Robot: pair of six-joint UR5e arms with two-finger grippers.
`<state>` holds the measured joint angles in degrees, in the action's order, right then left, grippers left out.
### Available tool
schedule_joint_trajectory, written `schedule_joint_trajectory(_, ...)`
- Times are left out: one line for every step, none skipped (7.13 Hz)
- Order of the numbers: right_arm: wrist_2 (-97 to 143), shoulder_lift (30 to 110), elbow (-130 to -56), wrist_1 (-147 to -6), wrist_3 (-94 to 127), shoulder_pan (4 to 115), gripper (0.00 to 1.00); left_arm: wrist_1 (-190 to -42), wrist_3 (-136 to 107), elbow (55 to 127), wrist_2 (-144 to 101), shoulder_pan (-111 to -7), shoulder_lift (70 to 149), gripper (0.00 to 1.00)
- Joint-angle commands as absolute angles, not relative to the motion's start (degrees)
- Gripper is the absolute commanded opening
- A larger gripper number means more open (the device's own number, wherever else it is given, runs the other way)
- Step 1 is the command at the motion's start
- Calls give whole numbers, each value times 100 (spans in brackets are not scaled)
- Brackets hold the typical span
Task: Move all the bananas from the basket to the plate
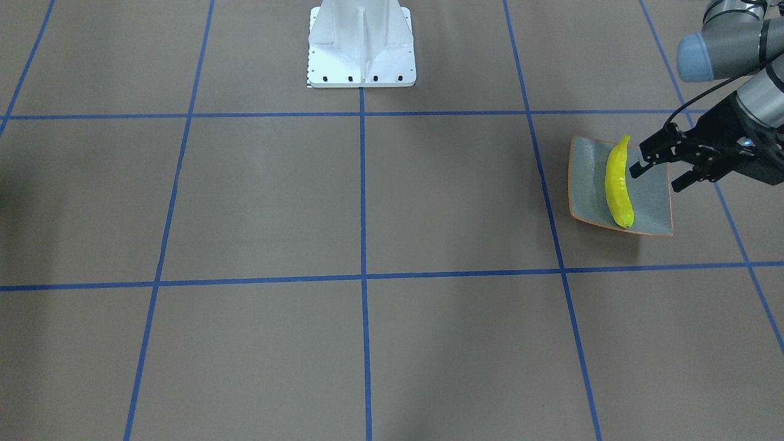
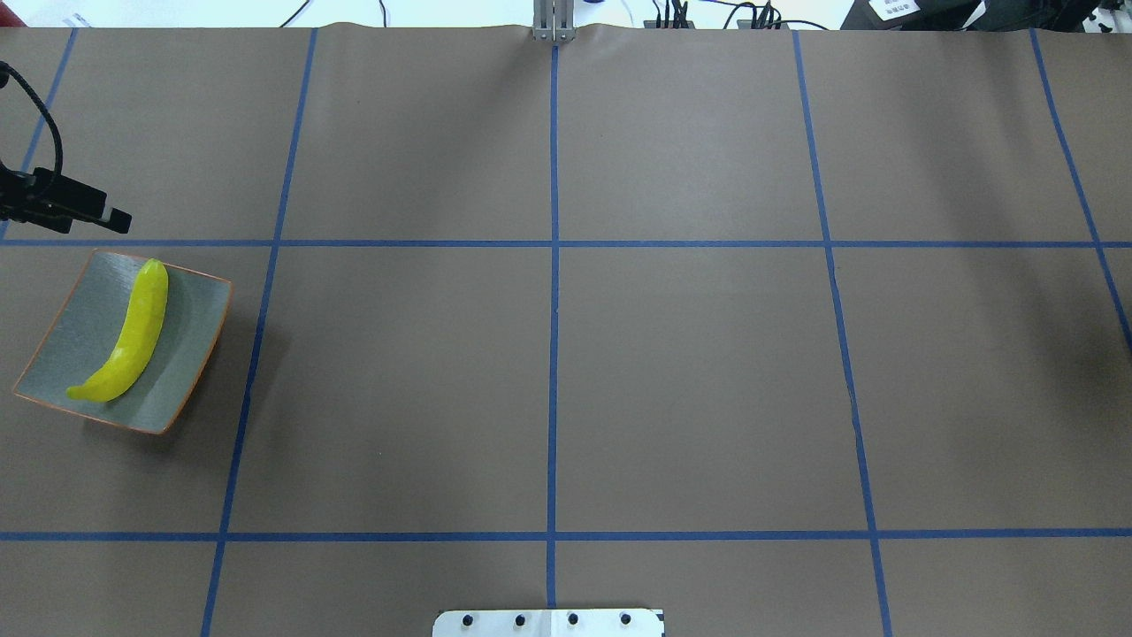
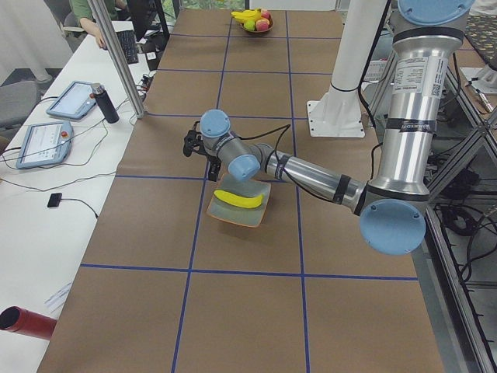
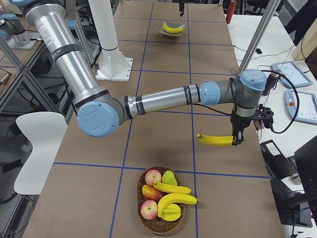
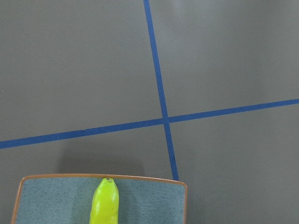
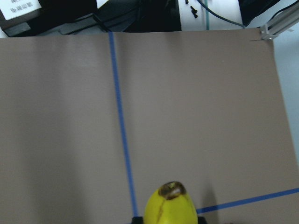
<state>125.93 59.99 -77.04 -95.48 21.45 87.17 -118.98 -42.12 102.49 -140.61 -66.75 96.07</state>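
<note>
Holding the left jaws (image 1: pixel 655 179) wide open and empty, raised close by the plate (image 1: pixel 588 177), touching neither it nor the plated banana (image 1: pixel 617 184) lying lengthwise across its middle. Further right, carrying a banana in the right jaws (image 4: pixel 236 141): apparently clamped on the carried banana (image 4: pixel 214 140) near one end, with the rest sticking out level above the table (image 2: pixel 690 372). Leaving two basket bananas (image 4: pixel 176 200) among apples (image 4: pixel 152 177) in the basket (image 4: pixel 157 229), well apart from the plate.

Risking a swing or slip of the carried banana, gripping so near its end with most of its length unsupported. Risking a clash over the plate too, judging by the left jaws hanging there and the long reach or hand-over needed. Risking a knock to the plated banana, with room only along either side of it.

Showing the left jaws' gap plainly only in the front view. Giving just part of the left gripper at the overhead view's left edge, and nothing of the right arm or basket. Finding the basket close up and the carried banana's full length only in the right side view. Catching merely its brown-tipped end in the right wrist view, and only the plate's edge and a banana tip in the left wrist view.
</note>
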Motion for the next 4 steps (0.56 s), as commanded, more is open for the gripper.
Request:
schedule_joint_trajectory(12770, 5574, -8268, -9423, 4210, 7678, 0, -11883, -5198, 10187, -14063, -6392, 10358, 100)
schedule_joint_trajectory(12762, 5529, -8392, -9117, 5080, 7194, 0, -11883, -5734, 10169, -14045, -6155, 10684, 100)
schedule_joint_trajectory(12762, 5476, -8411, -8436, 6002, 6815, 0, -11874, -6279, 10125, -14019, -5883, 11131, 100)
schedule_joint_trajectory(12753, 5467, -8550, -8107, 6716, 6403, 0, -11891, -6641, 10125, -14010, -5793, 11458, 100)
